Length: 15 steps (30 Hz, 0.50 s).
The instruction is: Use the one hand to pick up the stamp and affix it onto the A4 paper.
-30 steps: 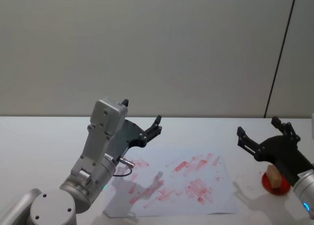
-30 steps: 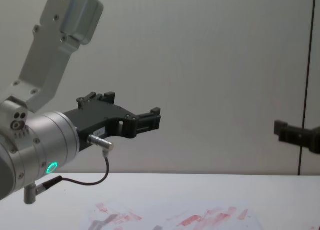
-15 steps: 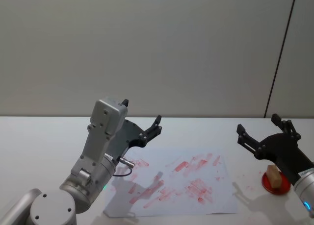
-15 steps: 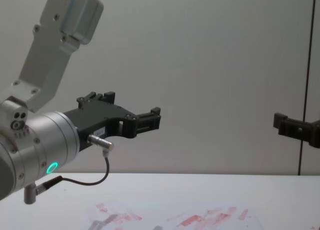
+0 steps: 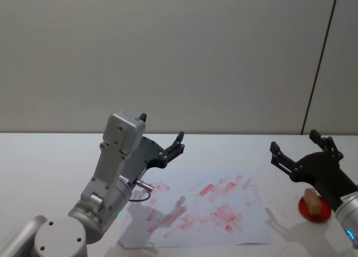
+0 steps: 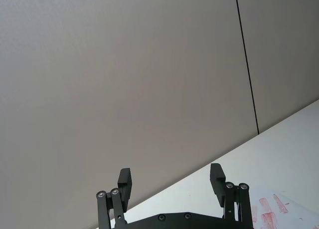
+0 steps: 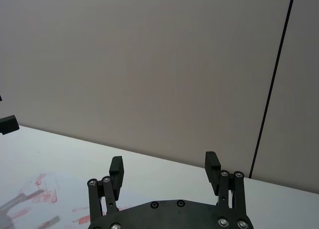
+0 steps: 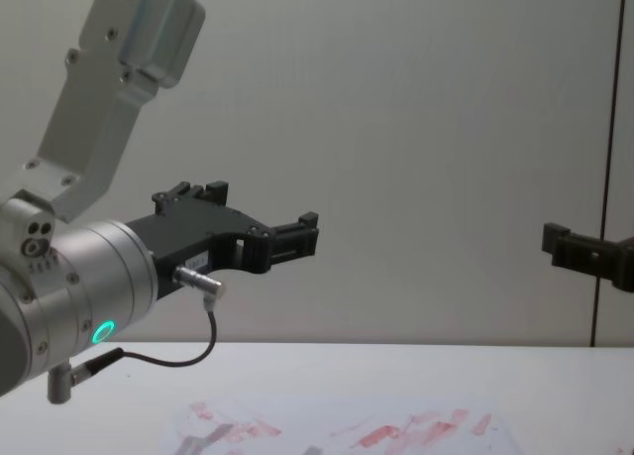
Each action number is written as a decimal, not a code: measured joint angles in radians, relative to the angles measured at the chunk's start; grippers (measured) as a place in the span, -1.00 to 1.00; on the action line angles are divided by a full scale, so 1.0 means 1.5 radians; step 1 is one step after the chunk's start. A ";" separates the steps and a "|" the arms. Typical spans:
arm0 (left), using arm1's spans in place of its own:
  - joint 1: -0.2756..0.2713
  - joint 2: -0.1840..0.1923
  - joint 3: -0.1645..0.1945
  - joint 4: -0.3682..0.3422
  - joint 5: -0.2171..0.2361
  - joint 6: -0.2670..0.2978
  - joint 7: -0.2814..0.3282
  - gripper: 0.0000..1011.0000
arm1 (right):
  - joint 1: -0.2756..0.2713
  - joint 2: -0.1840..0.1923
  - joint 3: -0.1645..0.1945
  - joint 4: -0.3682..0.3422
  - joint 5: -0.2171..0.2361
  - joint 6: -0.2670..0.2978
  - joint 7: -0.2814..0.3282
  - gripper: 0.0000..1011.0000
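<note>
The stamp (image 5: 311, 201), a small brown block, stands on a round red ink pad (image 5: 305, 210) at the table's right. My right gripper (image 5: 293, 142) hovers open just above and beyond it, holding nothing; its spread fingers also show in the right wrist view (image 7: 164, 163) and one fingertip (image 8: 555, 240) at the chest view's right edge. The A4 paper (image 5: 251, 212), white with smeared red marks, lies in the table's middle (image 8: 347, 430). My left gripper (image 5: 161, 128) hangs open and idle above the paper's left part (image 8: 263, 207) (image 6: 170, 175).
The white tabletop (image 5: 50, 156) runs back to a grey wall. The left arm's silver body (image 5: 112, 178) stands over the paper's near left corner and casts a shadow on it.
The right gripper has stayed all but still. The left arm has not moved.
</note>
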 joint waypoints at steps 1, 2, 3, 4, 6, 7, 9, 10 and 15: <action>0.000 0.000 0.000 0.000 0.000 0.000 0.000 0.98 | 0.000 0.000 0.000 0.000 0.000 0.000 0.000 0.98; 0.000 0.000 0.000 0.000 0.000 0.000 0.000 0.98 | 0.000 0.000 0.000 0.000 0.000 0.000 0.000 0.98; 0.000 0.000 0.000 0.000 0.000 0.000 0.000 0.98 | 0.000 0.000 0.000 0.000 0.000 0.000 0.000 0.98; 0.000 0.000 0.000 0.000 0.000 0.000 0.000 0.98 | 0.000 0.000 0.000 0.000 0.000 0.000 0.000 0.98; 0.000 0.000 0.000 0.000 0.000 0.000 0.000 0.98 | 0.000 0.000 0.000 0.000 0.000 0.000 0.000 0.98; 0.000 0.000 0.000 0.000 0.000 0.000 0.000 0.98 | 0.000 0.000 0.000 0.000 0.000 0.000 0.000 0.98; 0.000 0.000 0.000 0.000 0.000 0.000 0.000 0.98 | 0.000 0.000 0.000 0.000 0.000 0.000 0.000 0.98; 0.000 0.000 0.000 0.000 0.000 0.000 0.000 0.98 | 0.000 0.000 0.000 0.000 0.000 0.000 0.000 0.98; 0.000 0.000 0.000 0.000 0.000 0.000 0.000 0.98 | -0.003 0.005 0.006 -0.002 0.009 -0.001 -0.001 0.98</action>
